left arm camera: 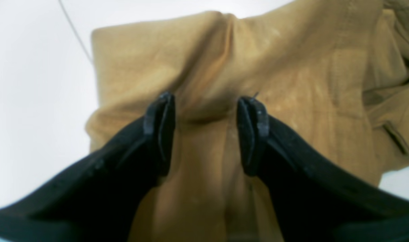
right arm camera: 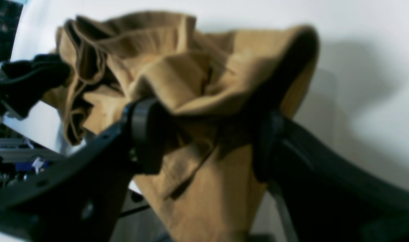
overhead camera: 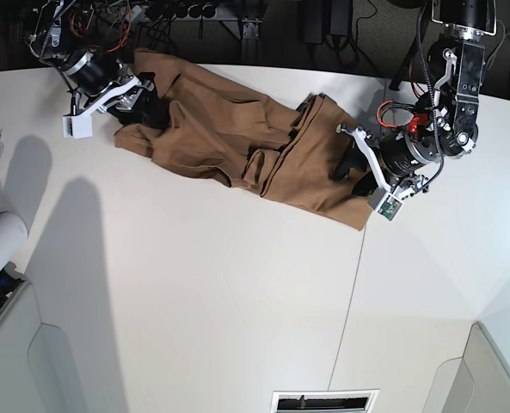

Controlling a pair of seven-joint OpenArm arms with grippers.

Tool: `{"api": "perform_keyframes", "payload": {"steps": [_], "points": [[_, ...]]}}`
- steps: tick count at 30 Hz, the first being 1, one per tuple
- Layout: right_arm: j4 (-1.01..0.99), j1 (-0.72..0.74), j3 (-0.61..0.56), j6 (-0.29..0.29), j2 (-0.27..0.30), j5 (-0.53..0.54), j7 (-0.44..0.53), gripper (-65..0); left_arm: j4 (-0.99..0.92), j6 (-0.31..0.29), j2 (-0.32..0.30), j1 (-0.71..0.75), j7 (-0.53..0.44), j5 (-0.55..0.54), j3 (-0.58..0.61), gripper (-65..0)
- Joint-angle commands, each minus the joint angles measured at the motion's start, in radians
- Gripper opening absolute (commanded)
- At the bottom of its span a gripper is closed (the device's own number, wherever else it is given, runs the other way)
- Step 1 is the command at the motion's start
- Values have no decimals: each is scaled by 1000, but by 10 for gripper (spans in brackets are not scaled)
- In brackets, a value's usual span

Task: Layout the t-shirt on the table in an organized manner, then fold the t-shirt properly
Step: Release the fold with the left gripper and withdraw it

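the t-shirt (overhead camera: 237, 142) lies bunched and creased in a long diagonal strip near the far edge of the table (overhead camera: 194, 301), one end at each arm. the left gripper (left arm camera: 206, 134) stands spread over the cloth, a raised fold between its fingers (not pinched). the right gripper (right arm camera: 204, 137) is spread wide too, with rumpled fabric draped over and between its fingers.

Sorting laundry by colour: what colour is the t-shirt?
Plain tan-brown t-shirt, no pattern; clearest in the base view.
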Motion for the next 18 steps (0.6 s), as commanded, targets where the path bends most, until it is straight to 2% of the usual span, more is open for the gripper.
{"api": "perform_keyframes", "payload": {"steps": [1,3,5,10,12,15,18], "points": [[-2,2,-6,7,5,7,22,-277,20,-19,-30,-13,-21,-32,-6,-326],[-34,2,-14,7,5,9,29,-279,47,-48,-61,-13,-23,-82,-6,-326],[-58,2,-15,7,5,12,45,-337,74,-51,-87,-13,-23,-99,-6,-326],[-69,12,-15,7,8,10,94,-634,107,-51,-117,-14,-23,-148,-7,-326],[-69,27,-15,8,8,0,94,-650,108,-67,-116,-13,-23,-178,-7,-326],[-69,54,-15,8,9,-57,92,-650,108,-133,-116,-13,-23,-220,-7,-326],[-69,79,-13,8,24,-119,93,-650,108,-137,-117,-14,-23,-205,-11,-326]]}}
